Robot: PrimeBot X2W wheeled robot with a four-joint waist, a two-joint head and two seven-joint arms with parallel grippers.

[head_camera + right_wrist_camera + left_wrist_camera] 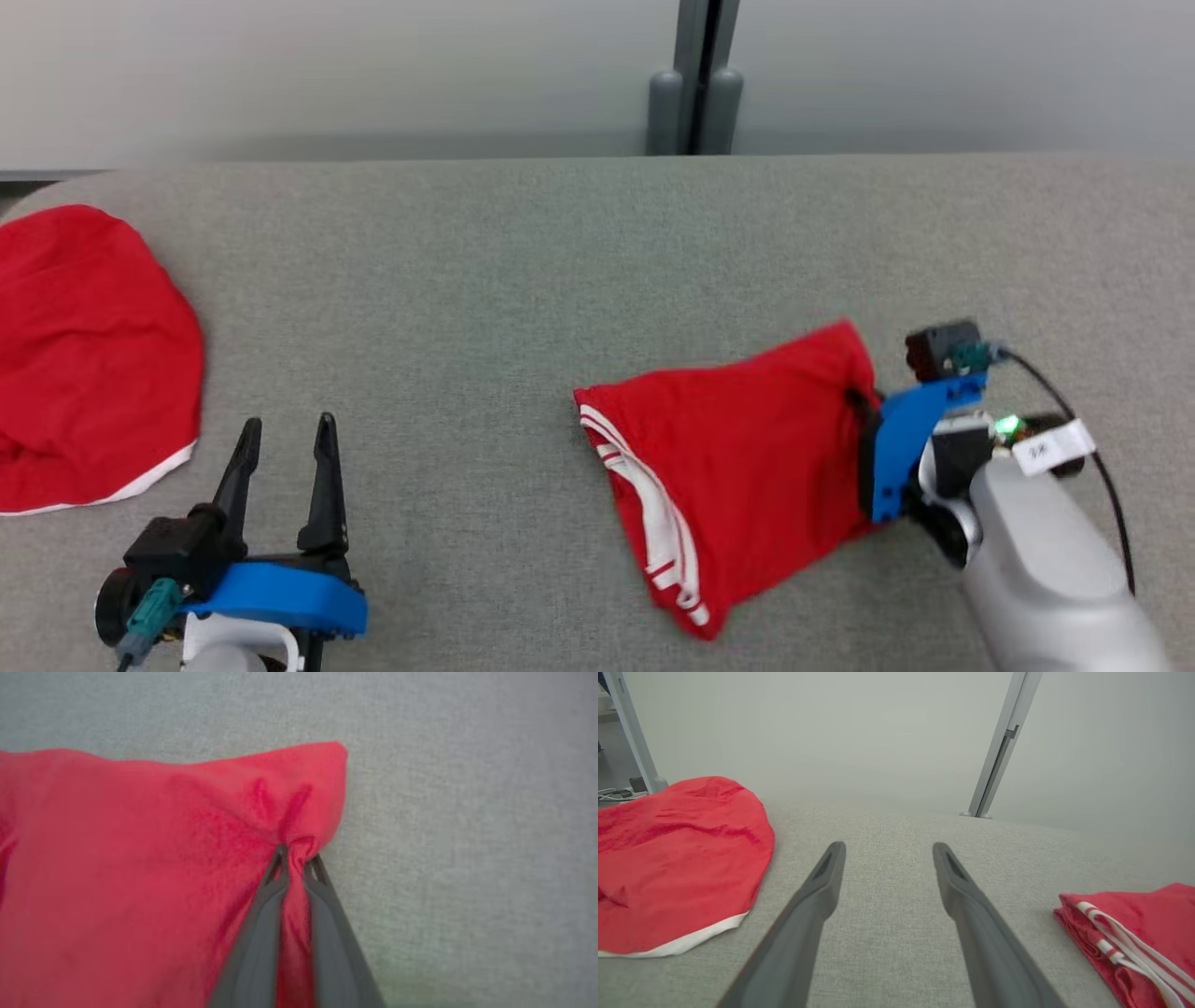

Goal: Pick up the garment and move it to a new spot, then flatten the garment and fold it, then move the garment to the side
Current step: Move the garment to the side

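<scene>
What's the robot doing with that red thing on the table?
The robot's right tool is pinching a fold at the edge of the red garment, which has white stripes and lies loosely folded on the grey table. Its left tool is open and empty. Another red cloth lies at the far left.

Grey fabric surface with a spare red cloth on it and a pale wall behind.
The surface (523, 280) is covered in grey woven fabric and runs the full width of the head view. A red cloth (84, 355) with a white edge lies spread at its far left, rounded in outline and lightly creased. Behind the surface stands a plain pale wall (327, 75), split by a grey upright post (695, 84). In the left wrist view a second pale post (633, 732) rises at the left edge, with cables (612, 794) near its foot.
</scene>
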